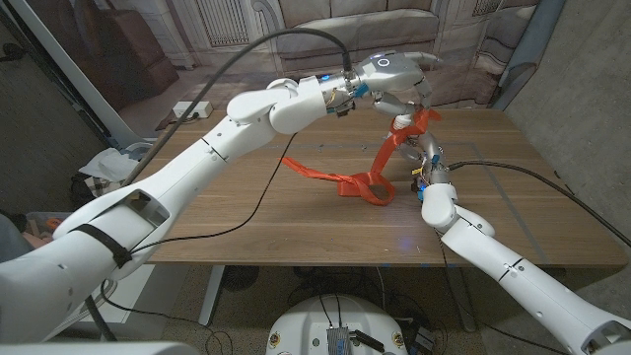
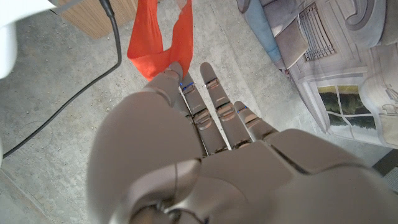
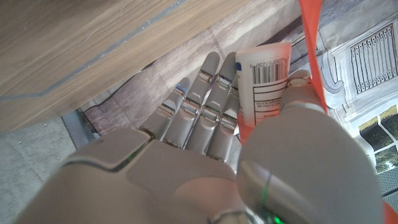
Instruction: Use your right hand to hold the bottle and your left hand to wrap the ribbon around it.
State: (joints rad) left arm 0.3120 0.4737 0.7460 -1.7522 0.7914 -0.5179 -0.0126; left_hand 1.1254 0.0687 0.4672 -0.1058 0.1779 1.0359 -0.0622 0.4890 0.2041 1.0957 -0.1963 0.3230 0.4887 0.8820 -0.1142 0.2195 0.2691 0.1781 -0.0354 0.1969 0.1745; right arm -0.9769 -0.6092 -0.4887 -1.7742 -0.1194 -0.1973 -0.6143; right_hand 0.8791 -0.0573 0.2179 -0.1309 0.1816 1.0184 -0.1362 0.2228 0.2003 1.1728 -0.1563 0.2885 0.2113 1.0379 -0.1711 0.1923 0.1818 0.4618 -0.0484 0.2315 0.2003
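Wooden table (image 1: 296, 212) under both arms in the head view: left hand (image 1: 394, 79) held high above the right hand (image 1: 426, 158), pinching the ribbon (image 1: 380, 168), slack trailing below. Best kept taut while circling.

Left wrist view: fingers (image 2: 177, 71) nipped the ribbon at their tips.

Right wrist view: closed around the bottle (image 3: 264, 81), ribbon across it. Best held steady, upright.

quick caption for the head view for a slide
Right hand holds the bottle upright while the left hand lifts the red ribbon above it.
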